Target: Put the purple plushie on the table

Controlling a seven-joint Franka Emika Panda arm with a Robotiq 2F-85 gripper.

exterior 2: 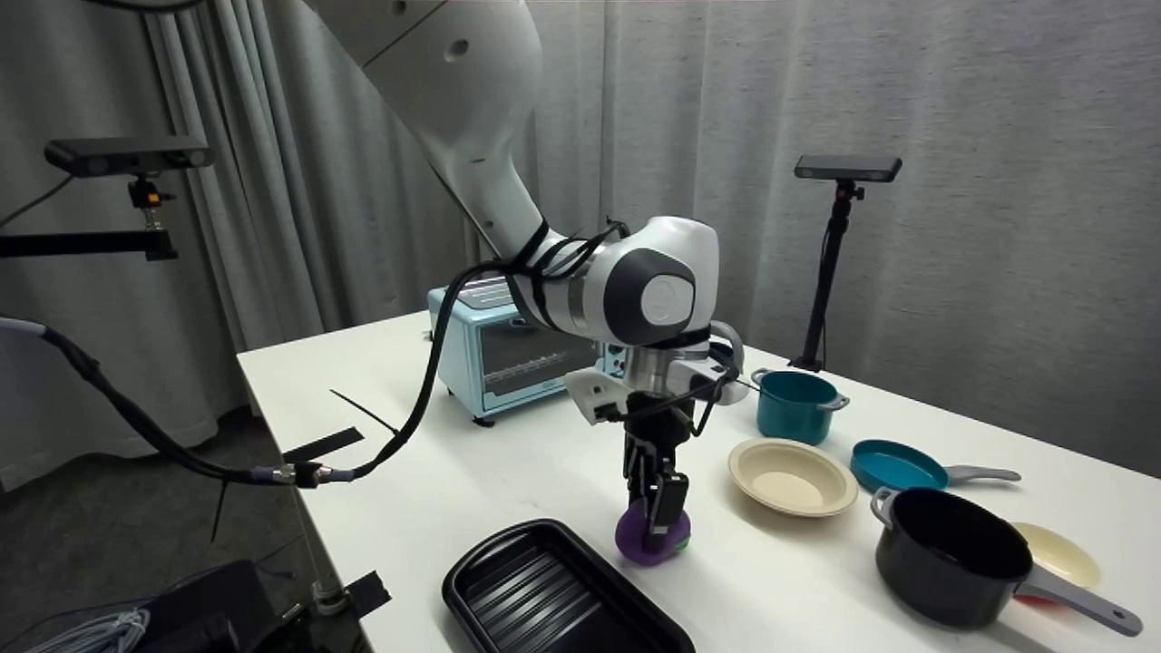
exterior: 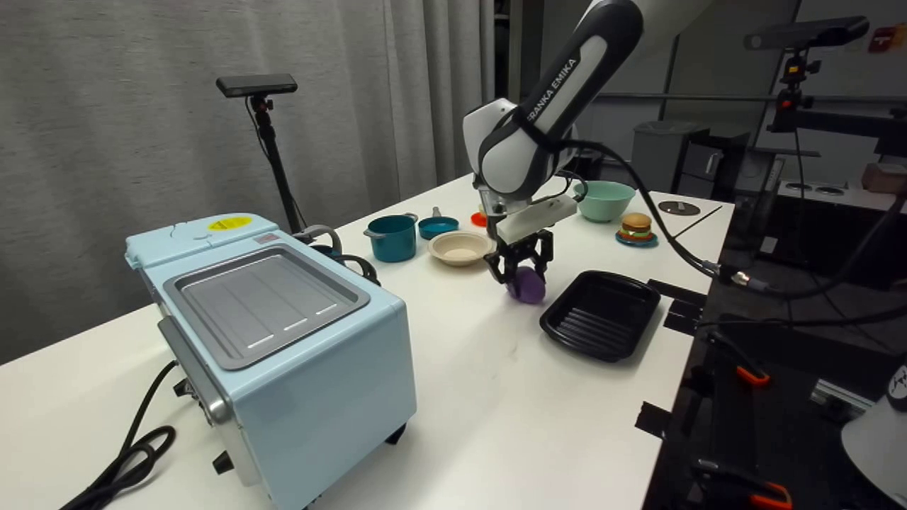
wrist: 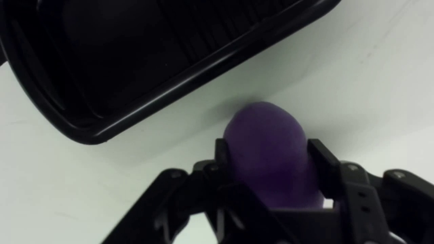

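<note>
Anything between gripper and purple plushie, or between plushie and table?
Nothing visible either way: the gripper is opening around the purple plushie, which is at or just above the white table. The black ridged tray sits beside the plushie, not under it.

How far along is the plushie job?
Looks done: the purple plushie is down low at the table, apart from the black tray. In hand: the gripper is opening around it. Left, probably: finish the release and back off; whether it touches the table is unclear.
</note>
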